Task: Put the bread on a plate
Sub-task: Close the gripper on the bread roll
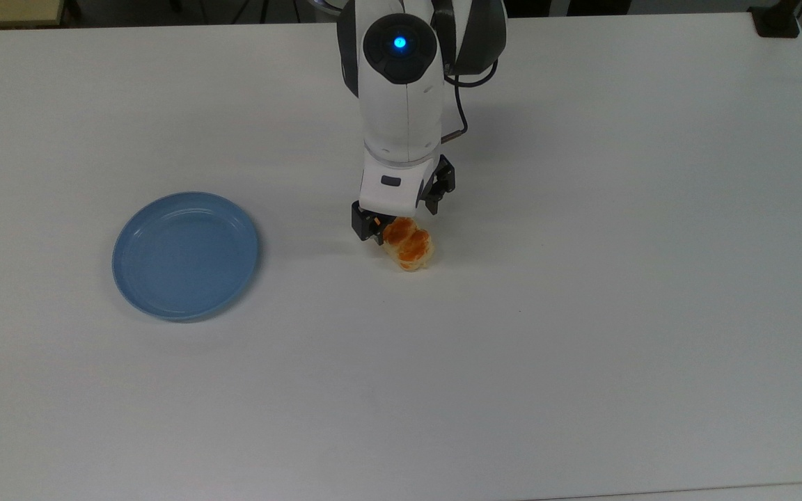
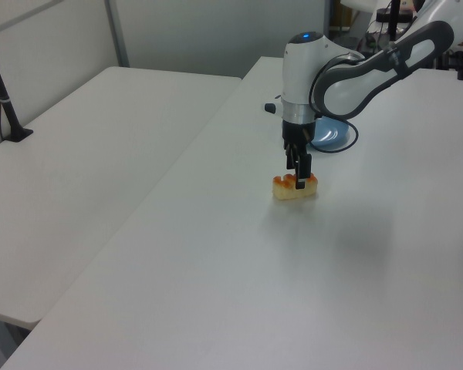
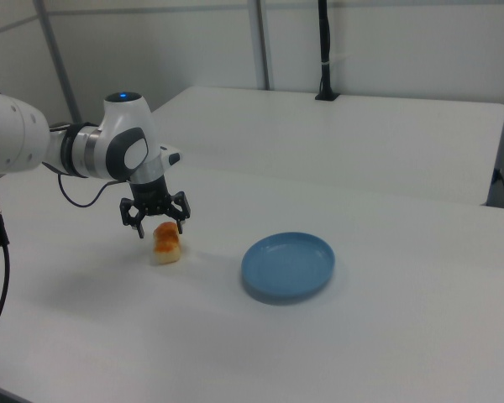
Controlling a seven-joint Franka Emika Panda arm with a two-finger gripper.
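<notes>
Plate (image 1: 186,256) sits bare at the top view's left, well apart from the bun. Gripper (image 1: 401,217) hangs spread, fingers straddling the bread (image 1: 409,245) on the table (image 1: 582,313), presumably positioned for a pinch.

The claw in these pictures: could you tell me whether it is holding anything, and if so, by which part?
Nothing is held. The claw is open, its fingers straddling the end of the bread nearer the arm, and the bread lies on the table.
</notes>
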